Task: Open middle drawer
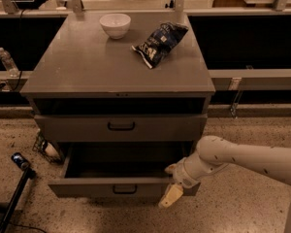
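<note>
Here, middle drawer (87,187) pulled out, jaws apart astride its front right edge (speckled floor (233,212) beyond)

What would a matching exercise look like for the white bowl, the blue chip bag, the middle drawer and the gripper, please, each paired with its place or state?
Things:
1. white bowl
2. blue chip bag
3. middle drawer
4. gripper

Places or states:
A. pulled out, dark inside showing
B. at the open drawer's front, near its right end
C. near the far edge of the cabinet top, left of centre
D. lying on the cabinet top, right of the bowl

Pairs: 1-C; 2-D; 3-A; 4-B
</note>
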Robot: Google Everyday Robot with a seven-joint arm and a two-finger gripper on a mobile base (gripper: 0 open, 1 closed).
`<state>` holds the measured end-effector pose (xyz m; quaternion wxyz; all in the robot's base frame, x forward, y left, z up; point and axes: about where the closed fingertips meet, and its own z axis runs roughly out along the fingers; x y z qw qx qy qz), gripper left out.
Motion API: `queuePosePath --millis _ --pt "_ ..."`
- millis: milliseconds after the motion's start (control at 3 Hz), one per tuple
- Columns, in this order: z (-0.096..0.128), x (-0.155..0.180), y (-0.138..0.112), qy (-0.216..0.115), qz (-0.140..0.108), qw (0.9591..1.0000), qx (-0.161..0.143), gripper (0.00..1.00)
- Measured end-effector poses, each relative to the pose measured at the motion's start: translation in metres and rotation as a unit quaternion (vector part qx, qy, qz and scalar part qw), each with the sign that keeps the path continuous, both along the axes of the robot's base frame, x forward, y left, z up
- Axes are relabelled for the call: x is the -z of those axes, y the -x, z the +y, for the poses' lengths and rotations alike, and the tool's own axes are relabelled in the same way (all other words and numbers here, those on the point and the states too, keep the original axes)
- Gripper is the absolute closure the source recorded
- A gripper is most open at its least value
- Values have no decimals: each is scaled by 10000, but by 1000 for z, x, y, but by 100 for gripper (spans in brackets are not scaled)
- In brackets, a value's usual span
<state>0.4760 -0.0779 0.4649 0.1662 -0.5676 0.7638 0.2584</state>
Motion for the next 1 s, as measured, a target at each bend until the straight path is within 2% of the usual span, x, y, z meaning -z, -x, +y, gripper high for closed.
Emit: queuePosePath --millis 333,667,1000 --pt "-7 -17 -21 24 -382 9992 126 48" --pt "-10 -18 -31 15 -503 9985 225 71" --pt "-7 -9 -46 -200 -798 9960 357 99"
